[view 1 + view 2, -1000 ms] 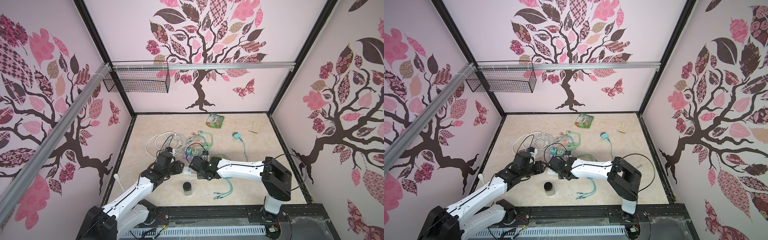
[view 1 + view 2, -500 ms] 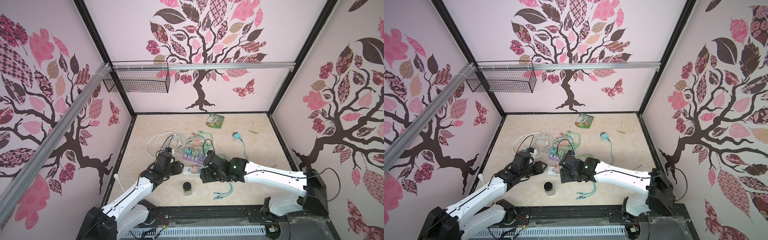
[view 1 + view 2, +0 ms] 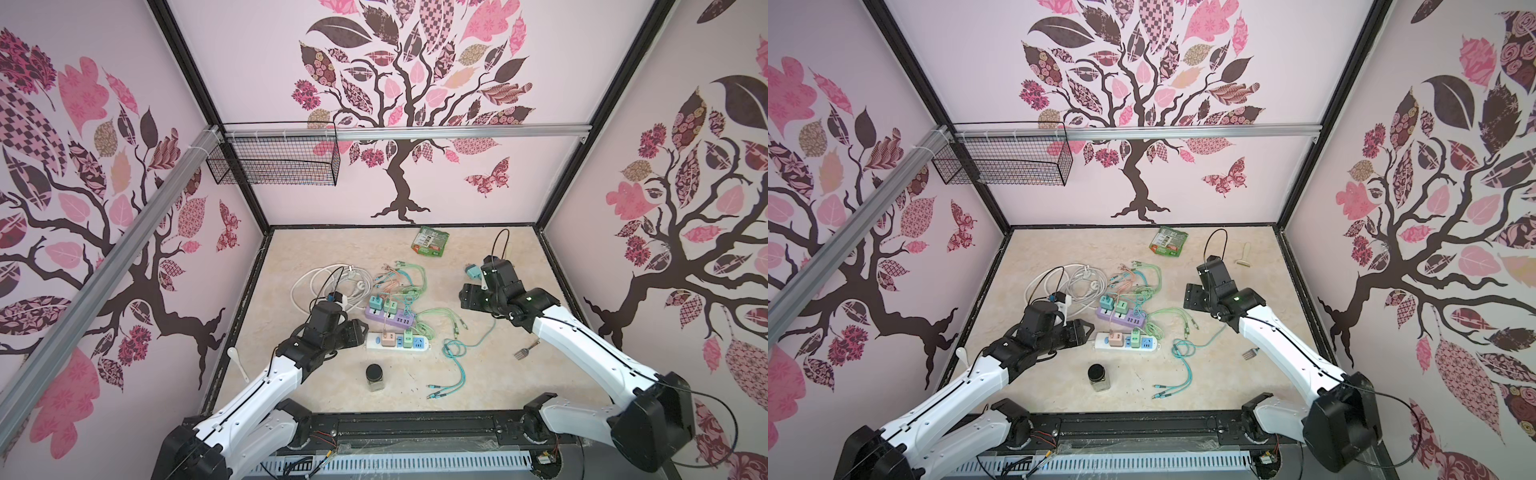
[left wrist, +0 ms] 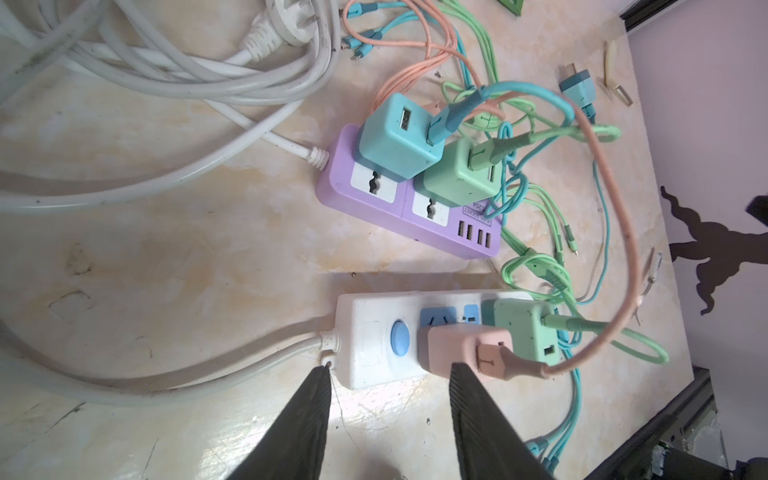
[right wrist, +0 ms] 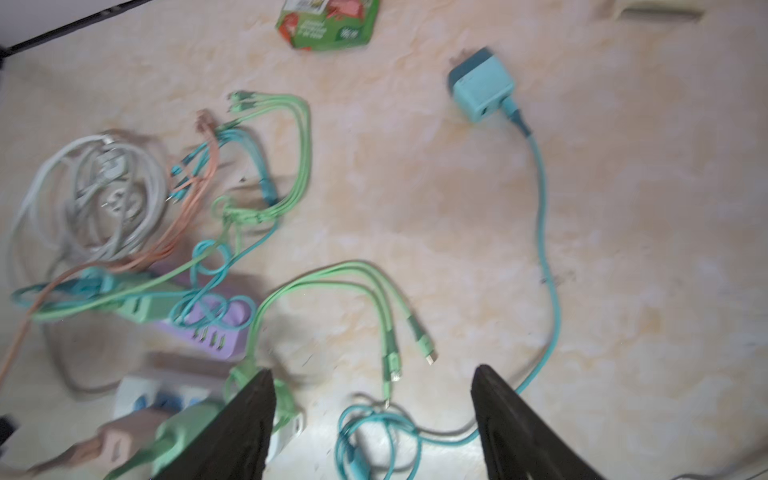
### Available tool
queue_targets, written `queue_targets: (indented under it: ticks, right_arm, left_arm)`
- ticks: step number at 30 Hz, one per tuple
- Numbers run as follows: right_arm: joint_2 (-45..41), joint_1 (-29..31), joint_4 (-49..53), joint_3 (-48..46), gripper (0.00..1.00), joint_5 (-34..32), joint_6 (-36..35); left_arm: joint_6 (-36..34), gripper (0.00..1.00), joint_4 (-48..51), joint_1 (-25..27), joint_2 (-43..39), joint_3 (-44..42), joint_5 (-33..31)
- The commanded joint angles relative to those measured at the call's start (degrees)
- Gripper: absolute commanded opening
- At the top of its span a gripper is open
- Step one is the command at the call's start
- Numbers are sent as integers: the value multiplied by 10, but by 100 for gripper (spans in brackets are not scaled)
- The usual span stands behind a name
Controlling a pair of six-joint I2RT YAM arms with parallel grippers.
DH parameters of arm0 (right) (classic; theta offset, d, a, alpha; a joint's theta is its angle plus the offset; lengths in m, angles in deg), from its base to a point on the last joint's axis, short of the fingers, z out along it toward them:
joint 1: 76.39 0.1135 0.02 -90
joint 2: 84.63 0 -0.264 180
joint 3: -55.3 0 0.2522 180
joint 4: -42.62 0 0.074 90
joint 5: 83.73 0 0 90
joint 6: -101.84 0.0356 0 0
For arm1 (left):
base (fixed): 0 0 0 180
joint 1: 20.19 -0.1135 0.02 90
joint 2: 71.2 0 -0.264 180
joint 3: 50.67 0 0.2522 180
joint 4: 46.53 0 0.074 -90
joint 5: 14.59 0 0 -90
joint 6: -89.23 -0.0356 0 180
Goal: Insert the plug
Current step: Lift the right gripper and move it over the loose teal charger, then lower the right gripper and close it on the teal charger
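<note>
A white power strip (image 3: 420,343) lies at the front middle, with a pink plug (image 3: 388,340) and a green plug (image 3: 408,340) seated in it. My left gripper (image 3: 359,332) is at the strip's switch end. In the left wrist view it (image 4: 390,370) stands open, both fingertips short of the pink plug (image 4: 457,345), the strip's (image 4: 365,332) end between the tips. A loose teal plug (image 5: 482,89) lies at the back right on its cable. My right gripper (image 3: 467,297) hovers open and empty just in front of it.
A purple power strip (image 3: 390,318) with teal and green plugs lies behind the white one, amid tangled cables (image 3: 405,276). A coiled white cord (image 3: 309,282), a jar (image 3: 375,376), a teal cable bundle (image 3: 453,357), a fork (image 3: 524,351), a spoon (image 3: 237,361) and a green packet (image 3: 431,241) lie around.
My right arm has pulled away from the white strip to the back right, its gripper now open. My left gripper has opened wider at the strip's end.
</note>
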Motion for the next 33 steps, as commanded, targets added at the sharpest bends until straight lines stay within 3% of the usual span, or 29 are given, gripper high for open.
queue_targets:
  ticks: [1,4,11,18,33]
  right_arm:
    - [57,-22,-73,11,78,-69,-126]
    - [110,-40,-113,23,81,-85,-182]
    - [242,-134,-152,88,88,6,-228]
    - [374,-166,-109,201,90,58,-279]
    - [489,-173,-59,314,78,71,-310]
  left_arm:
    - [-16,53,31,-3,-19,28,-3]
    - [-24,59,56,-3,-37,38,-10]
    - [-31,64,93,-3,-77,55,-15]
    - [-37,65,122,-3,-109,64,-28]
    - [-49,66,149,-3,-126,72,-56]
